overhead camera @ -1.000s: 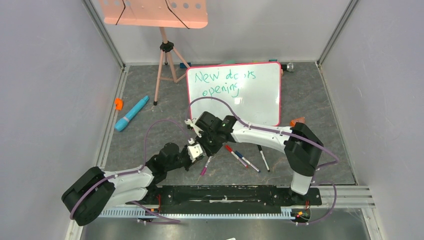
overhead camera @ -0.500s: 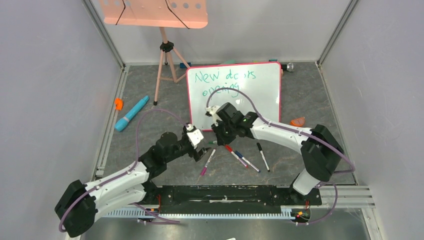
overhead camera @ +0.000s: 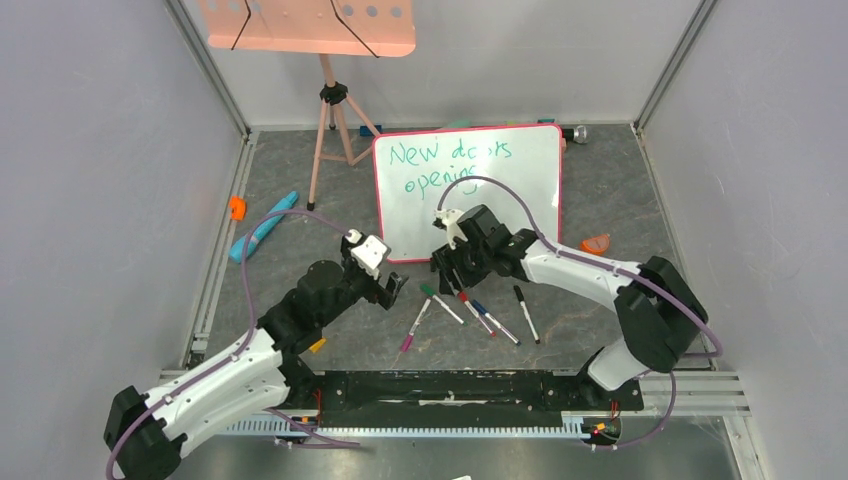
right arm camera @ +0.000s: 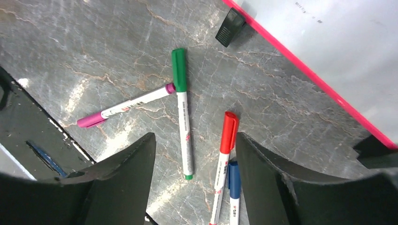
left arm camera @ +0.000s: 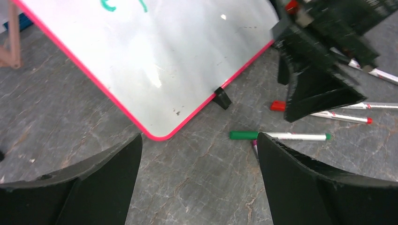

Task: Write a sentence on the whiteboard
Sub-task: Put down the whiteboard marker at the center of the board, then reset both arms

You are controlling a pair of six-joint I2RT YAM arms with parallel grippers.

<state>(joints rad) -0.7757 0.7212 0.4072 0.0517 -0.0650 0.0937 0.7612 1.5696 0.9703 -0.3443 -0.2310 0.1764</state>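
The whiteboard (overhead camera: 500, 205) leans upright at the back centre on small black feet (right arm camera: 231, 21). The green sentence (overhead camera: 450, 163) fills its upper left in two lines. My left gripper (overhead camera: 391, 290) hovers open in front of the board's lower left corner (left arm camera: 159, 133), holding nothing. To its right, my right gripper (overhead camera: 447, 277) is open over the loose markers. A capped green marker (right arm camera: 180, 108) lies flat on the table under it. The left wrist view also shows the green marker (left arm camera: 277, 136) and the whiteboard (left arm camera: 155, 61).
Pink (right arm camera: 126, 107), red (right arm camera: 227, 140), blue (right arm camera: 233, 183) and black (overhead camera: 525, 313) markers lie in front of the board. A salmon tray on a tripod (overhead camera: 330, 110) stands at the back left, with a blue tube (overhead camera: 262, 228) and an orange piece (overhead camera: 237, 207) to the left.
Both grippers were shut and close together; both have opened and drawn apart. The green marker now lies on the table. The left arm stretched forward and the right gripper moved right towards the board.
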